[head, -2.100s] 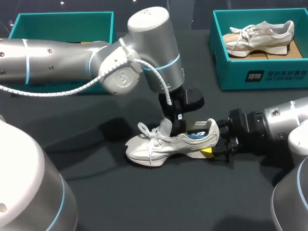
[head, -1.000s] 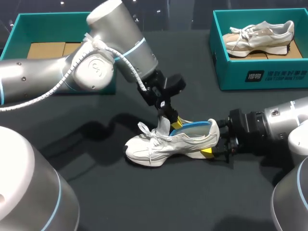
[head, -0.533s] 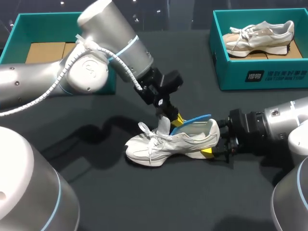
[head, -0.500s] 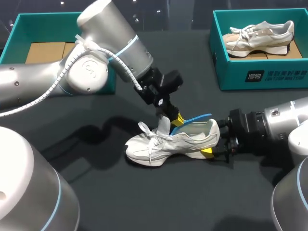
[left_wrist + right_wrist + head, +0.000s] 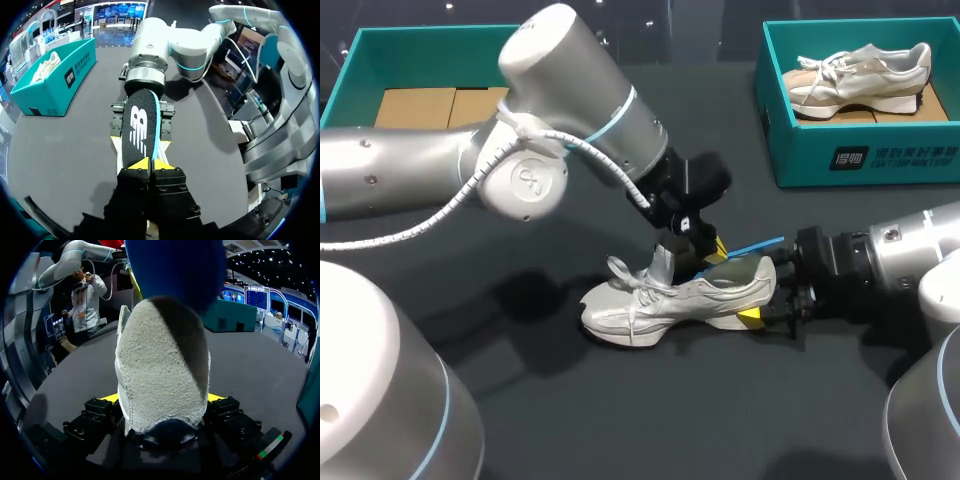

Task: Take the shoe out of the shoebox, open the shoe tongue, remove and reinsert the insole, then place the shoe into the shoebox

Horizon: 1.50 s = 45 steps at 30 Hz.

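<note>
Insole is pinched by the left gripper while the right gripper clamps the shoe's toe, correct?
Not the toe: the head view shows the right gripper clamping the shoe at its heel. The left gripper does pinch the insole.

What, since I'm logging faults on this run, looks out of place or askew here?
Only the insole: it hangs over the heel of the shoe, pinched in the left gripper, not lying flat inside. That fits the removal step. The right gripper holds the heel; nothing else stands out.
</note>
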Each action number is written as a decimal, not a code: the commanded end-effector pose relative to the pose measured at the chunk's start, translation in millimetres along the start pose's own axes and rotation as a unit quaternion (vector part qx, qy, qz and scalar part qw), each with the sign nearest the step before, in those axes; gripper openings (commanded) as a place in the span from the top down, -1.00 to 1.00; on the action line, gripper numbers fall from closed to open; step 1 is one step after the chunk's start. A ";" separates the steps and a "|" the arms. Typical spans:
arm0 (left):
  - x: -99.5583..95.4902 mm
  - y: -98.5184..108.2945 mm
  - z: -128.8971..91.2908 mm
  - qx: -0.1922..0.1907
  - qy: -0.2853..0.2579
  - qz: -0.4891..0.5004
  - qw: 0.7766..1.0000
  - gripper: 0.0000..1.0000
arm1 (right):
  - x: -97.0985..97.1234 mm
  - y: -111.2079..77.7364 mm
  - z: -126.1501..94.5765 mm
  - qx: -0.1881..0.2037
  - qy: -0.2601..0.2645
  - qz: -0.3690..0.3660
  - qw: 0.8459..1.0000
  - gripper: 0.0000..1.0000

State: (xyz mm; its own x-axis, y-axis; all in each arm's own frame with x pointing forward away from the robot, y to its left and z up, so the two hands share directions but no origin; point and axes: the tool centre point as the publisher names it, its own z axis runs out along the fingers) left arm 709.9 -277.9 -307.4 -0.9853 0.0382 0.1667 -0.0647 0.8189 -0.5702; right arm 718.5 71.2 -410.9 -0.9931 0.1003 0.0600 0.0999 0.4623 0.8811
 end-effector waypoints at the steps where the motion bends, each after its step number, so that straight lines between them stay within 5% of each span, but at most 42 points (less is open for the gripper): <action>1: 7.7 -1.2 3.7 0.002 -0.037 0.000 0.999 0.22 | 0.9 0.1 1.1 0.002 0.000 0.000 1.000 1.00; 4: 9.6 -1.1 2.4 0.007 -0.057 0.002 0.998 0.04 | 0.9 0.1 1.1 0.002 0.000 0.000 1.000 1.00; 13: 13.9 -1.8 6.0 0.030 -0.160 0.012 0.987 -0.04 | 0.9 0.1 1.1 0.002 0.000 0.000 1.000 1.00; 37: -4.7 -0.1 37.2 0.031 -0.284 0.013 0.958 0.09 | 0.9 0.1 1.1 0.002 0.000 0.000 1.000 1.00; 41: -9.2 0.4 38.2 0.033 -0.291 0.009 0.956 0.33 | 0.9 0.1 1.1 0.002 0.000 0.000 1.000 1.00; 43: -11.4 0.1 38.2 0.034 -0.292 0.008 0.956 0.84 | 0.9 0.1 1.1 0.002 0.000 0.000 1.000 1.00; 45: -13.1 -0.5 37.2 0.036 -0.290 0.005 0.956 1.00 | 0.9 0.1 1.1 0.002 0.000 0.000 1.000 1.00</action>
State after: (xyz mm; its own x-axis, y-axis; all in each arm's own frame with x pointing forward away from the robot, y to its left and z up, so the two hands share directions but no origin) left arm 716.3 -297.7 -338.4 -0.9075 -0.2929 -0.3010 -0.0431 0.7778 -0.6270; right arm 718.5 71.2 -410.9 -0.9932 0.1002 0.0599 0.0998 0.4622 0.8811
